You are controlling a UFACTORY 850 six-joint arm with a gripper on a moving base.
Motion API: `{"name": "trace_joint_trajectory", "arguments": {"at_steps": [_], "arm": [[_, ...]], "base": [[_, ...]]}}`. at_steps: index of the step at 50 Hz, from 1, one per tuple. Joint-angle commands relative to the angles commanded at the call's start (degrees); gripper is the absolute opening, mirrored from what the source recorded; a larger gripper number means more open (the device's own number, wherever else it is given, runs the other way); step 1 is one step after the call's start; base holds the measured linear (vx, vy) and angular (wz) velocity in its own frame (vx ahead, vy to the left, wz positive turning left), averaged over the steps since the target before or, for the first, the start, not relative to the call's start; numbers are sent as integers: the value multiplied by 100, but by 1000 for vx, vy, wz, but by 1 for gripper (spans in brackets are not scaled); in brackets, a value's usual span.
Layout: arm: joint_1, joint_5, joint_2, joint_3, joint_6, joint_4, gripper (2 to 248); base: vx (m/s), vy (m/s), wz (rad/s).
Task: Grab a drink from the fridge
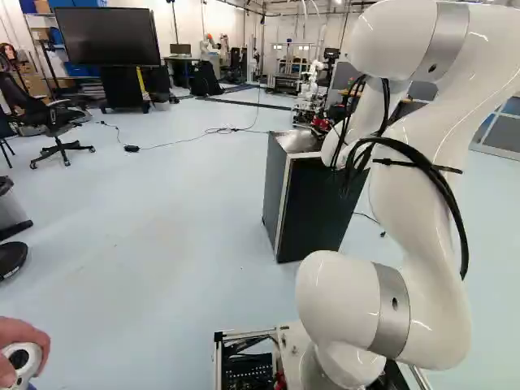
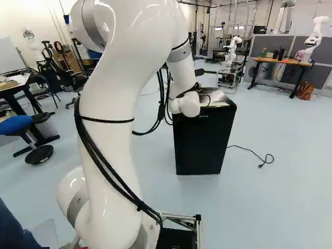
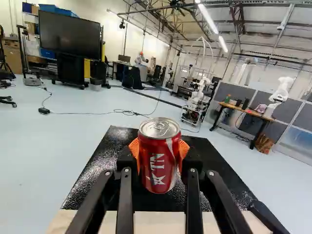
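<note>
In the wrist view a red drink can stands upright between the orange pads of my gripper, which is shut on it from both sides. Beyond and below the can lies the black top of the fridge; whether the can touches it I cannot tell. The fridge is a dark box in the left base view and in the right base view, with no door seen standing open. My arm's wrist is over its top; in the right base view the arm hides the can and the gripper's fingertips.
A person's hand with a white device is close at the lower left of the left base view. A cable lies on the floor beside the fridge. Farther off are a wheeled chair, a desk and another robot.
</note>
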Motion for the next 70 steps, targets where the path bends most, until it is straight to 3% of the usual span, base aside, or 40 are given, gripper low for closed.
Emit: {"name": "trace_joint_trajectory", "arguments": {"at_steps": [34, 70], "arm": [[512, -279, 835, 960, 0, 544, 96], [1464, -799, 2389, 2746, 0, 1555, 96]], "base": [[0, 0, 0], [0, 0, 0]]}}
